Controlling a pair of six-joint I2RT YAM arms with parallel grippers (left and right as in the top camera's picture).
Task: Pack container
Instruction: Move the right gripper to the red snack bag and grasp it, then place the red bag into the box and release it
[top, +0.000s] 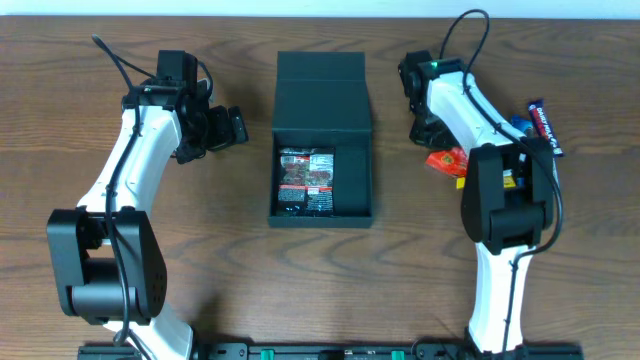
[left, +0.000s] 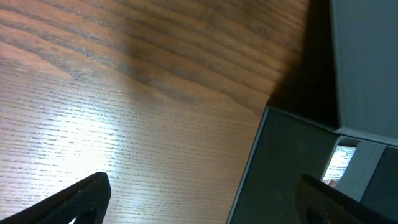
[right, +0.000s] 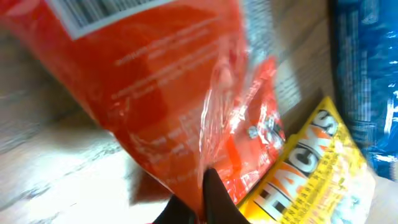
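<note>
Hanging over the table (top: 230, 250) at the left, the left gripper (top: 232, 127) is spread wide with nothing between its fingers (left: 81, 199) and points toward the container's left side, near it but not touching. At the middle of the table sits the container (top: 322, 218) – a dark teal box with its lid (top: 321, 85) folded back toward the far edge. Two dark packets (top: 307, 181) lie side by side on its floor. To the right, the right gripper (right: 208, 186) is clenched on the crinkled film of an orange packet (top: 447, 160), which lies on the table well clear of the container's right wall. A yellow packet (right: 311, 180) lies against the orange one – a blue packet (right: 367, 74) sits beyond it.
</note>
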